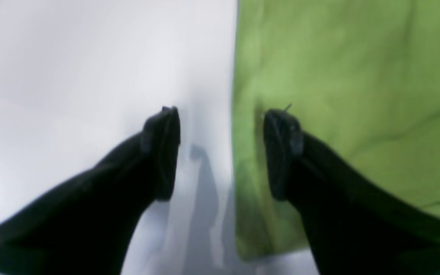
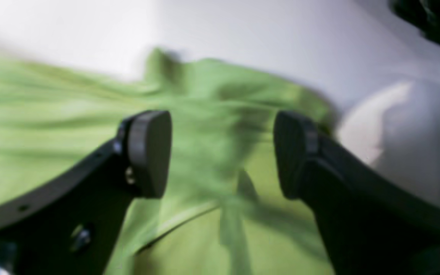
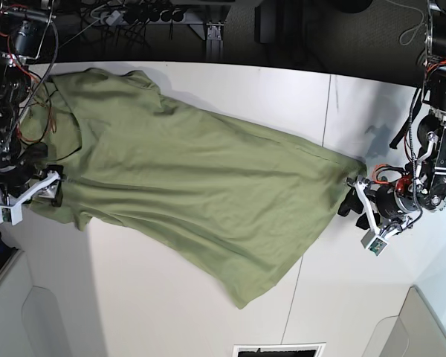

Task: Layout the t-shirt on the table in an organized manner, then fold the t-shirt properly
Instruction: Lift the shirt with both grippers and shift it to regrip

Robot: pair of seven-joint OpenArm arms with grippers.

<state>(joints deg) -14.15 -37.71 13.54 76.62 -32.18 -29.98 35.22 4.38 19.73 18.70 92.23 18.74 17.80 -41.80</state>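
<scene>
Jaws spread over blurred t-shirt (image 2: 220, 114)

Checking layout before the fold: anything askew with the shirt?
Yes. The t-shirt lies diagonally across the table, wrinkled, not squared. Its end by the right gripper is bunched. The left gripper, jaws open, straddles the shirt's other edge.

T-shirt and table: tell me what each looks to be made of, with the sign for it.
The t-shirt: soft woven or knit cloth, probably cotton, matte olive green; it drapes flat with wrinkles and folds, and a stitched hem shows in the right wrist view.

The table: a hard, smooth white board, maybe laminate or painted wood, matte to low sheen; it takes soft shadows, and a thin dark seam crosses it.
</scene>
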